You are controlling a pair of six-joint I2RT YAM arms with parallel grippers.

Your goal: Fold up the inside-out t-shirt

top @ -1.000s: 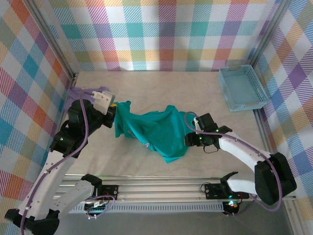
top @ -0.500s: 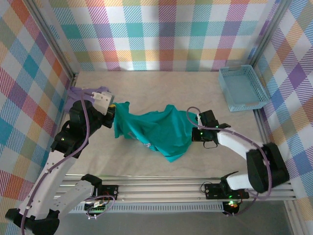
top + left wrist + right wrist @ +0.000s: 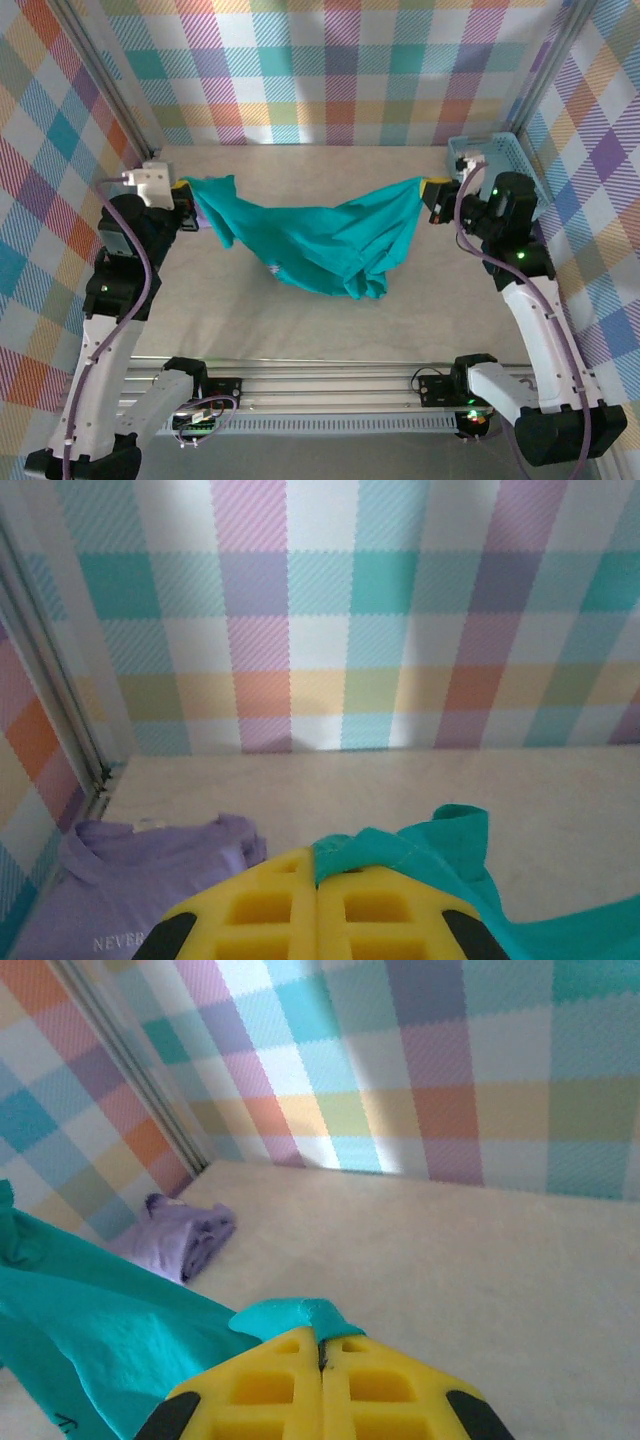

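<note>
The teal inside-out t-shirt hangs stretched between my two grippers above the table, sagging in the middle with its lower folds near the surface. My left gripper is shut on the shirt's left end. In the left wrist view its yellow fingers pinch a bunched teal edge. My right gripper is shut on the right end. The right wrist view has the fingers closed on a small teal fold, with the rest of the shirt trailing off to the left.
A pale lavender garment lies crumpled in the back-left corner by the wall, also seen as the lavender garment from the right wrist. A light blue basket stands at the back right, partly behind my right arm. Plaid walls close in three sides.
The right gripper shut on the shirt's right edge. Both grippers then rose and moved apart towards the back, lifting the shirt off the table and stretching it out.
</note>
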